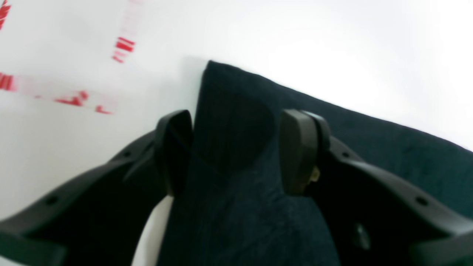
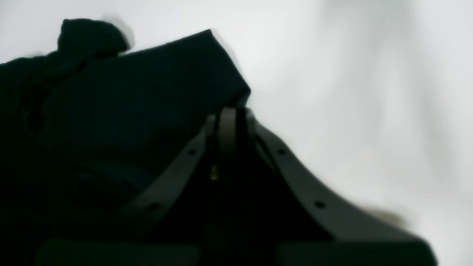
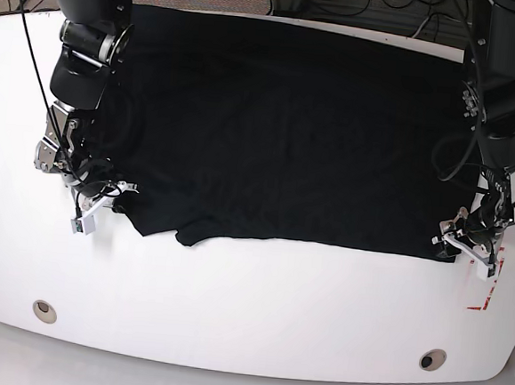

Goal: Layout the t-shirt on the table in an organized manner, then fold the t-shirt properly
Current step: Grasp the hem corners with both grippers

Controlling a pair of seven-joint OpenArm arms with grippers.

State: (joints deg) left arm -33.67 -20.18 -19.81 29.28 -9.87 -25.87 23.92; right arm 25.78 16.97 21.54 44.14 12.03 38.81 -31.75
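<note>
The black t-shirt [image 3: 289,133] lies spread flat over the back half of the white table [image 3: 248,308]. My left gripper [image 3: 468,240] is at its front corner on the base view's right. Seen from the left wrist, that gripper [image 1: 236,147] is open and straddles the t-shirt corner [image 1: 236,111], which lies flat between the two fingers [image 1: 173,147]. My right gripper [image 3: 115,192] is at the opposite front corner. The blurred right wrist view shows it [image 2: 229,118] shut, with the raised t-shirt edge [image 2: 147,85] running into its fingertips.
Red tape marks [image 3: 491,291] lie just in front of the left gripper and appear again in the left wrist view [image 1: 123,46]. Two round grommet holes [image 3: 44,310] [image 3: 432,359] sit near the table's front edge. Cables hang behind the table's back edge.
</note>
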